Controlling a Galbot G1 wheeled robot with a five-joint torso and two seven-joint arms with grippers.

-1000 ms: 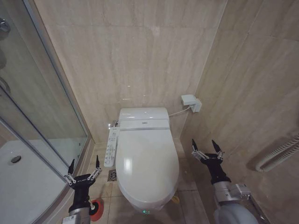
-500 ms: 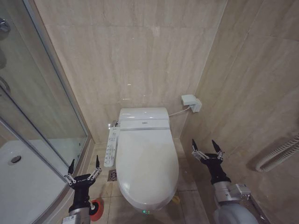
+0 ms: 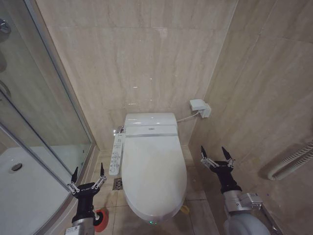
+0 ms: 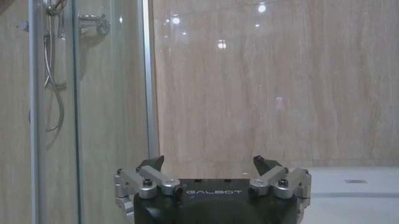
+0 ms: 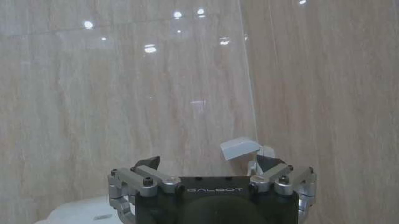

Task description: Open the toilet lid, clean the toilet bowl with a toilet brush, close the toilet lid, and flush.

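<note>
The toilet bowl (image 3: pixel 151 205) sits against the back wall, square in front of the robot, and its lid (image 3: pixel 153 166) is down flat, covering the seat. A long button panel (image 3: pixel 116 154) runs along the robot's-left side of the bowl, touching the seat unit.

The left gripper (image 3: pixel 88 175) hangs low between the glass shower door (image 3: pixel 44 122) and the bowl, beside the panel and apart from it, its two dark fingers spread wide and holding nothing. In the left wrist view the same gripper (image 4: pixel 209 164) points at the tiled wall beside the shower glass.

Just below it on the floor is a red cup (image 3: pixel 101 219), partly hidden behind the left arm; the brush handle cannot be made out.

The right gripper (image 3: pixel 217 156) floats on the other side of the bowl, near the right wall, jaws also wide open and empty. From its wrist, the gripper (image 5: pixel 206 165) faces the corner, where a small white wall box (image 5: pixel 239 148) sits.
</note>
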